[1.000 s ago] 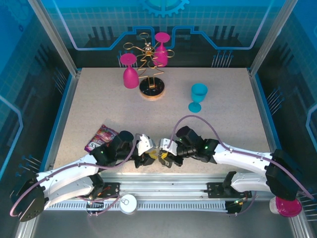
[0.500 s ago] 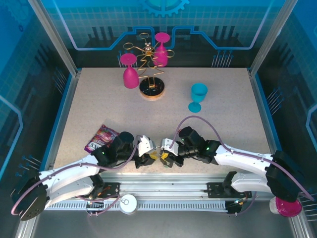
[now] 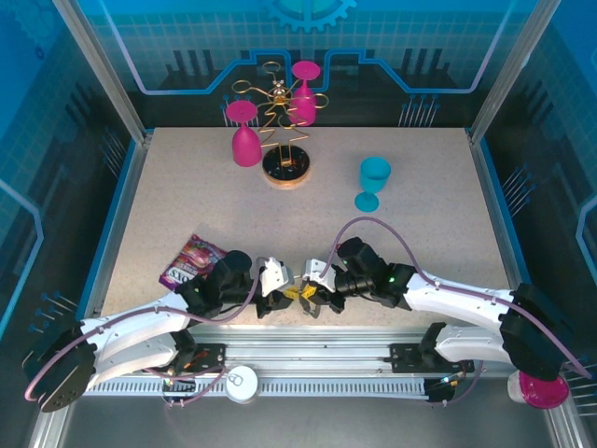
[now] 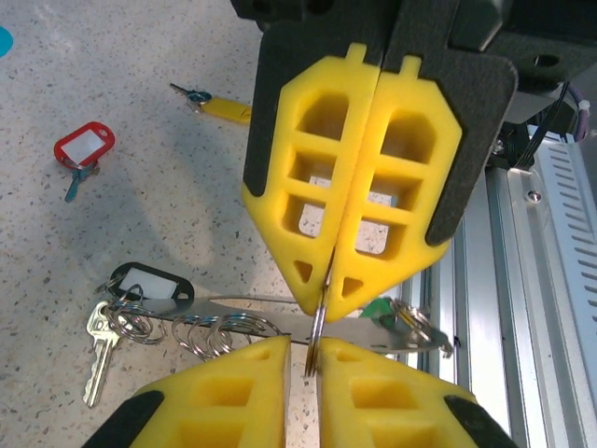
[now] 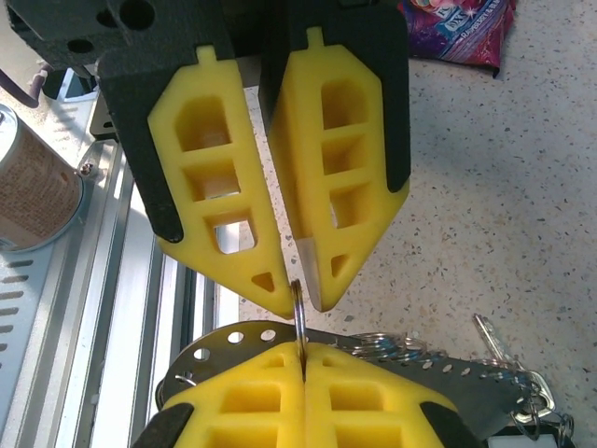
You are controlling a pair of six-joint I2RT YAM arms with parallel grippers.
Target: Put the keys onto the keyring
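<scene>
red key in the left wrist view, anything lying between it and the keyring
Nothing visible blocks it: bare table separates the red key from the keyring. Only a black tag lies by the keyring's nearer end.

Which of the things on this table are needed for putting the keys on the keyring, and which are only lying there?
For the job: keyring; red-tagged key; yellow key.
Only lying about: purple snack packet; blue cup; pink glasses; wire rack.
</scene>
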